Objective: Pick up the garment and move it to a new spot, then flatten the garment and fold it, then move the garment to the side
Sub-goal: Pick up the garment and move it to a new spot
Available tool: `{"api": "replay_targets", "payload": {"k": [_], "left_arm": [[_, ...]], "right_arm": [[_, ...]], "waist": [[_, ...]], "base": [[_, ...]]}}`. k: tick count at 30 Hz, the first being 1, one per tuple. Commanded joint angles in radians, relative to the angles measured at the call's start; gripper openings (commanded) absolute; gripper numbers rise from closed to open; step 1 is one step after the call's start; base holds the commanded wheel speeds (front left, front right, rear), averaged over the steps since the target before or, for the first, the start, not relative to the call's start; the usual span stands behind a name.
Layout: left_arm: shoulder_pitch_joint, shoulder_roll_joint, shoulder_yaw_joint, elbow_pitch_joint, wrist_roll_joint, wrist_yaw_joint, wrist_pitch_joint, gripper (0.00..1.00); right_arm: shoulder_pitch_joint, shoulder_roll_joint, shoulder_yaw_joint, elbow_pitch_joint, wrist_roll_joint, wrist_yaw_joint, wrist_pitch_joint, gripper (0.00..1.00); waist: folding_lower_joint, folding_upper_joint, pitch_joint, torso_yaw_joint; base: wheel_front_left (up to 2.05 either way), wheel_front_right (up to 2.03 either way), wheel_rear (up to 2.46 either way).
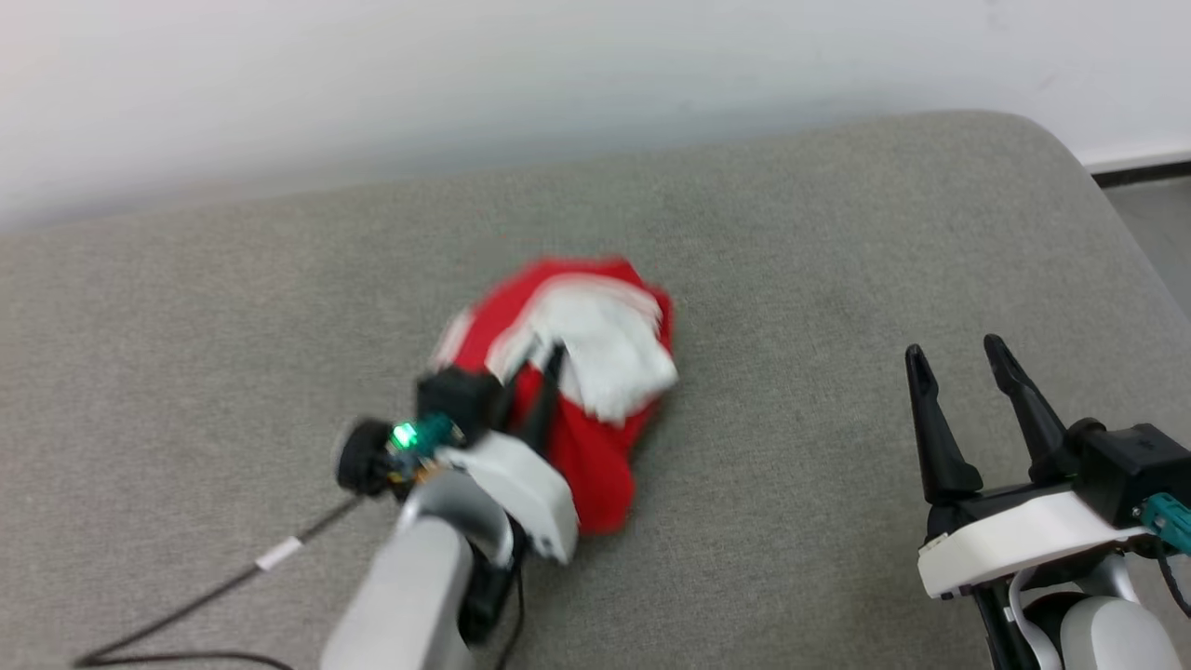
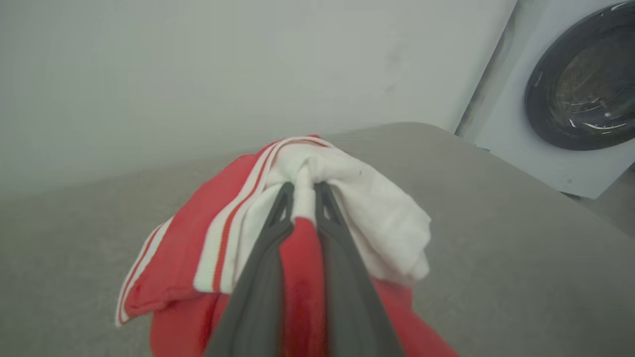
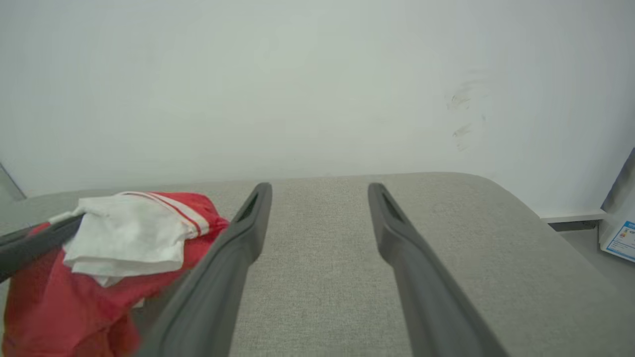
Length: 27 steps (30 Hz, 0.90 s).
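The garment (image 1: 595, 372) is a bunched red shirt with a white sleeve and striped trim, near the middle of the grey padded surface (image 1: 837, 233). My left gripper (image 1: 544, 368) is shut on a fold of it; in the left wrist view the garment (image 2: 208, 233) bulges around the left gripper (image 2: 303, 191), cloth pinched between the fingers. Its lower red part hangs below the grip. My right gripper (image 1: 958, 358) stands open at the lower right, well apart from the cloth. In the right wrist view the right gripper (image 3: 320, 188) is open over bare fabric, the garment (image 3: 124, 238) to its left.
A black cable (image 1: 214, 596) trails across the surface at the lower left. A white wall (image 1: 558, 65) rises behind the surface. The surface's rounded right corner meets floor (image 1: 1154, 223). A washing machine door (image 2: 580, 79) shows past the surface's right edge.
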Motion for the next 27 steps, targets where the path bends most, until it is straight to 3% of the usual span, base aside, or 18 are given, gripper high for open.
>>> {"api": "replay_targets", "payload": {"k": [1, 5, 6, 7, 8, 17, 21, 27], "left_arm": [[0.027, 0.002, -0.025, 0.007, -0.005, -0.004, 0.003, 0.00], [0.089, -0.001, -0.131, 0.038, -0.049, -0.001, 0.024, 0.00], [0.097, -0.001, -0.152, 0.042, -0.058, 0.005, 0.021, 0.31], [0.103, -0.001, -0.174, 0.046, -0.072, 0.008, 0.019, 0.80], [0.112, -0.001, -0.194, 0.046, -0.102, 0.009, 0.024, 1.00], [0.080, -0.001, -0.259, -0.027, -0.132, 0.081, -0.105, 1.00], [0.101, 0.016, -0.220, -0.081, -0.124, 0.128, -0.133, 1.00], [0.149, 0.087, -0.113, -0.143, -0.138, 0.202, -0.148, 1.00]], "right_arm": [[-0.006, 0.003, 0.004, 0.003, 0.006, 0.000, -0.007, 1.00], [-0.024, 0.003, 0.002, 0.011, 0.015, 0.000, -0.019, 1.00], [-0.025, 0.003, 0.000, 0.014, 0.015, 0.000, -0.022, 1.00], [-0.026, 0.003, -0.003, 0.019, 0.015, 0.000, -0.023, 1.00], [-0.029, 0.003, -0.004, 0.019, 0.014, 0.000, -0.024, 1.00], [-0.021, 0.003, -0.023, 0.036, 0.002, 0.000, -0.020, 1.00], [-0.002, 0.003, -0.033, 0.037, -0.003, 0.000, -0.008, 1.00], [0.028, 0.003, -0.043, 0.028, -0.010, 0.000, 0.011, 1.00]], "waist": [[0.0001, -0.0001, 0.024, -0.013], [0.0001, -0.0001, 0.052, -0.012], [0.0001, -0.0001, 0.056, -0.009], [0.0001, -0.0001, 0.056, -0.005], [0.0001, -0.0001, 0.059, 0.000], [0.0001, -0.0001, 0.011, 0.061], [0.0001, -0.0001, -0.021, 0.089], [0.0001, -0.0001, -0.056, 0.116]], "base": [[0.00, 0.00, 0.00], [0.00, 0.00, 0.00], [0.00, 0.00, 0.00], [0.00, 0.00, 0.00], [0.00, 0.00, 0.00], [0.00, 0.00, 0.00], [0.00, 0.00, 0.00], [0.00, 0.00, 0.00]]}}
